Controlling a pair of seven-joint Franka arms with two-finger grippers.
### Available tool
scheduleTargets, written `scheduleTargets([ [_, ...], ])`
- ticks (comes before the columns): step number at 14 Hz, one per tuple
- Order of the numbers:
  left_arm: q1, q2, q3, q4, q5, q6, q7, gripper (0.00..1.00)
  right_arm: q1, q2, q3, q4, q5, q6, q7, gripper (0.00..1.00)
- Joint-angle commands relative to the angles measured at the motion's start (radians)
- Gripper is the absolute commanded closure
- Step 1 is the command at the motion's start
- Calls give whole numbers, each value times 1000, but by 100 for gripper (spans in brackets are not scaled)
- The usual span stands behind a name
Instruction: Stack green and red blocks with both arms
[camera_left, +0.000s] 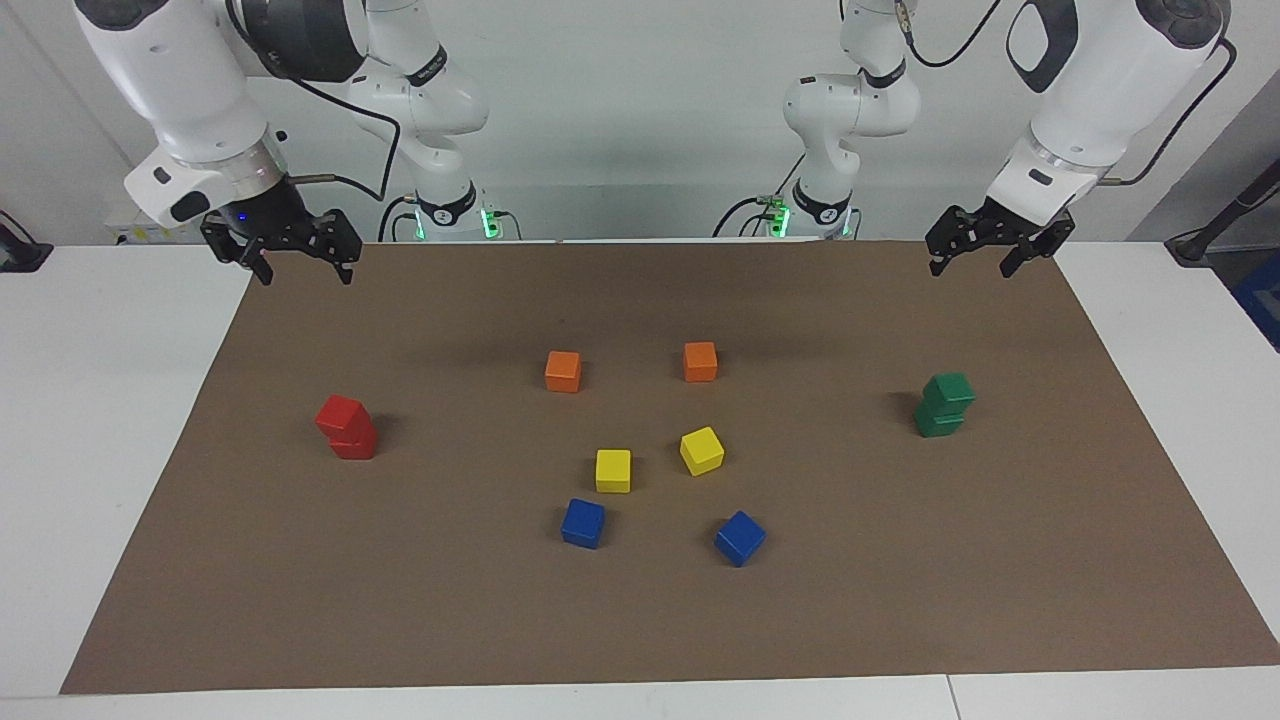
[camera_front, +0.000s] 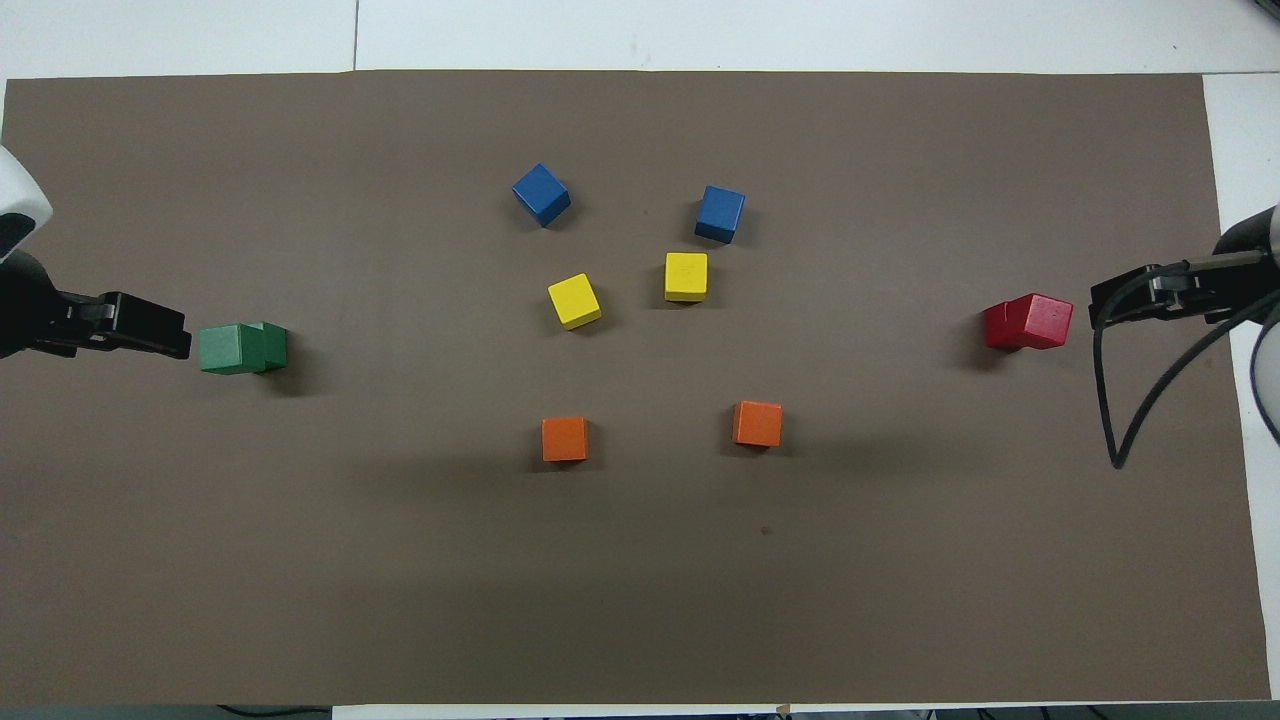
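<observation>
Two dark green blocks (camera_left: 945, 405) stand stacked, the top one slightly turned, toward the left arm's end of the brown mat; the stack also shows in the overhead view (camera_front: 240, 348). Two red blocks (camera_left: 347, 428) stand stacked, the top one skewed, toward the right arm's end, and show in the overhead view (camera_front: 1030, 322) too. My left gripper (camera_left: 972, 268) is open and empty, raised over the mat beside the green stack (camera_front: 150, 325). My right gripper (camera_left: 304, 275) is open and empty, raised over the mat beside the red stack (camera_front: 1130, 295).
In the middle of the mat (camera_left: 640, 620) lie two orange cubes (camera_left: 563, 371) (camera_left: 700, 361), two yellow cubes (camera_left: 613, 470) (camera_left: 702, 450) and two blue cubes (camera_left: 583, 523) (camera_left: 739, 537), all single and apart. White table surrounds the mat.
</observation>
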Motion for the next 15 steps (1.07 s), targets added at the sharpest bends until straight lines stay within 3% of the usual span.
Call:
scheduleTargets([
  [1,-5,-29,6,-36,17,11,-7,0,66,24,-80,18,11,-11,-21,0],
  [15,-5,-34,9,-31,17,20,-9,0,47,17,-89,5,21,-8,-14,0],
])
